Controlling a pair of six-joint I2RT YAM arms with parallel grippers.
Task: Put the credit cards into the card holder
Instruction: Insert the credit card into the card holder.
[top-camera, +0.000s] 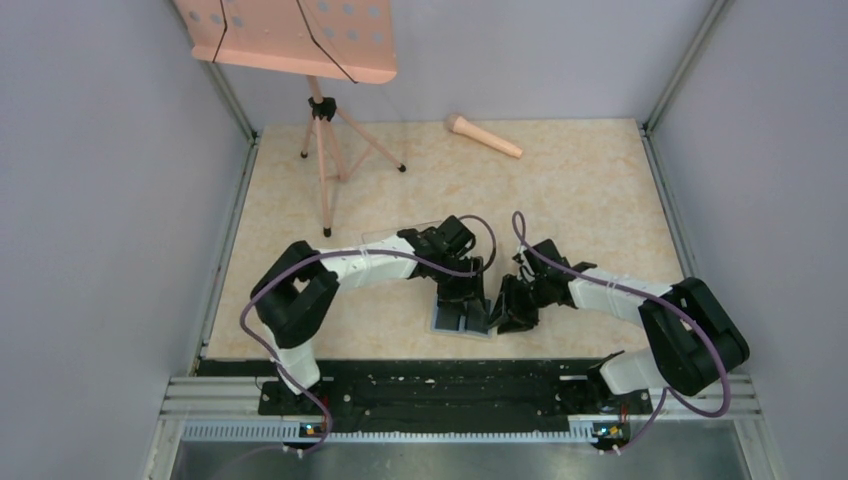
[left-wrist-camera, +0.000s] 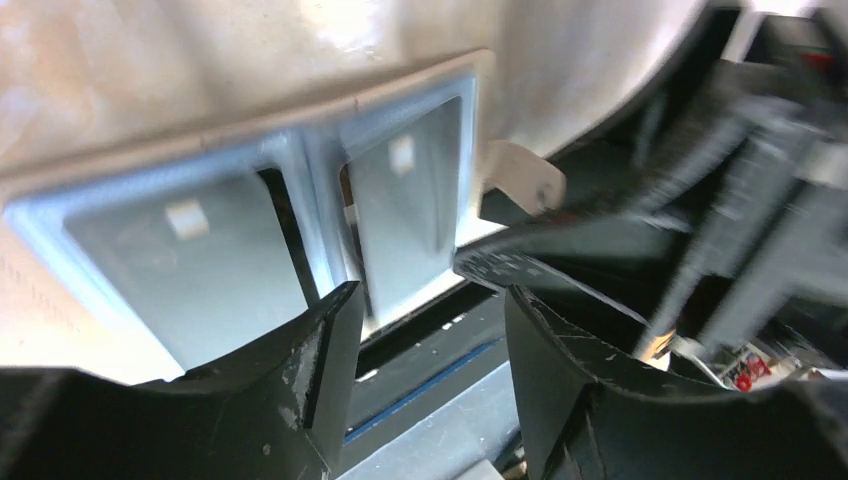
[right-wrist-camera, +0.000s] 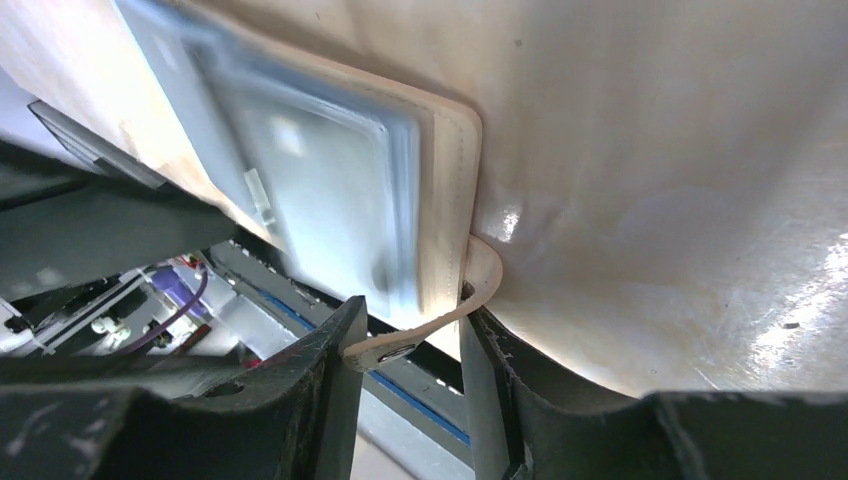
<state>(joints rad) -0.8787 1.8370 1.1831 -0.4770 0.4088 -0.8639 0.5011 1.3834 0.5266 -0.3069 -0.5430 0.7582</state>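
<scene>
The card holder (top-camera: 447, 322) lies open near the table's front edge, tan outside and light blue inside (left-wrist-camera: 315, 185). A grey credit card with a small pale square shows in each half (left-wrist-camera: 190, 265) (left-wrist-camera: 405, 205). My left gripper (top-camera: 462, 300) hovers over the holder's near edge, open (left-wrist-camera: 428, 300), nothing between its fingers. My right gripper (top-camera: 508, 312) is at the holder's right side. It stands open (right-wrist-camera: 410, 312) with the bent tan snap strap (right-wrist-camera: 425, 328) across the gap, its end against the left finger. The strap also shows in the left wrist view (left-wrist-camera: 525, 180).
A pink music stand (top-camera: 290, 35) on a tripod (top-camera: 325, 150) stands at the back left. A pink microphone-shaped object (top-camera: 483, 135) lies at the back. A clear plastic box (top-camera: 385, 235) sits under the left arm. The black mounting rail (top-camera: 430, 385) runs just past the front edge.
</scene>
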